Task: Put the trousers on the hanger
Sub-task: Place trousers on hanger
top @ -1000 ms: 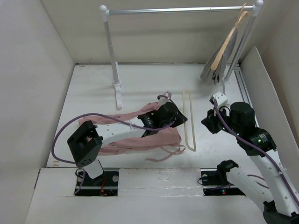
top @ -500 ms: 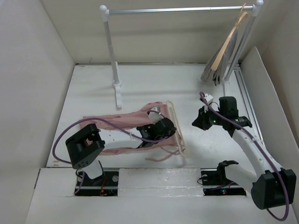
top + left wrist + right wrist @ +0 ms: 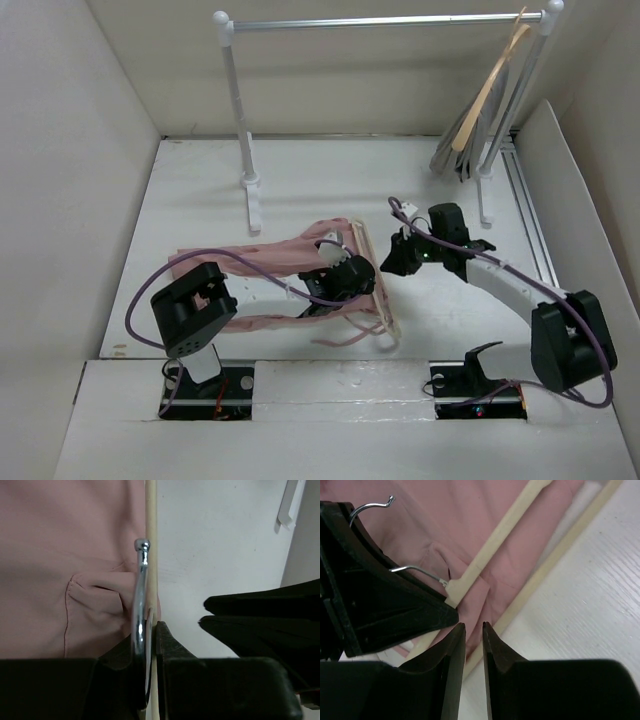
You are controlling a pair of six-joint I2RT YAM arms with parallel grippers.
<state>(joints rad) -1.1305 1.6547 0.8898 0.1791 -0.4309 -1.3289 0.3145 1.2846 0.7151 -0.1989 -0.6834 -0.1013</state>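
Note:
The pink trousers (image 3: pixel 250 268) lie flat on the table, legs to the left; they also show in the left wrist view (image 3: pixel 65 555) and in the right wrist view (image 3: pixel 470 510). The cream hanger (image 3: pixel 376 280) lies over their right end. My left gripper (image 3: pixel 345 280) is shut on the hanger's neck (image 3: pixel 151 530), beside its metal hook (image 3: pixel 141 595). My right gripper (image 3: pixel 388 262) is just right of the left one, low over the hanger's crossbar (image 3: pixel 560 555). Its fingers (image 3: pixel 455 645) stand almost together with nothing between them.
A metal clothes rack (image 3: pixel 380 20) stands at the back, its left post (image 3: pixel 245 130) behind the trousers. A tan wooden hanger with a grey garment (image 3: pixel 478 110) hangs at the rack's right end. White walls close in on the left and right.
The hanger has gone from the bare table onto the trousers' right end, held by my left gripper. My right arm has swung left and down next to the left gripper.

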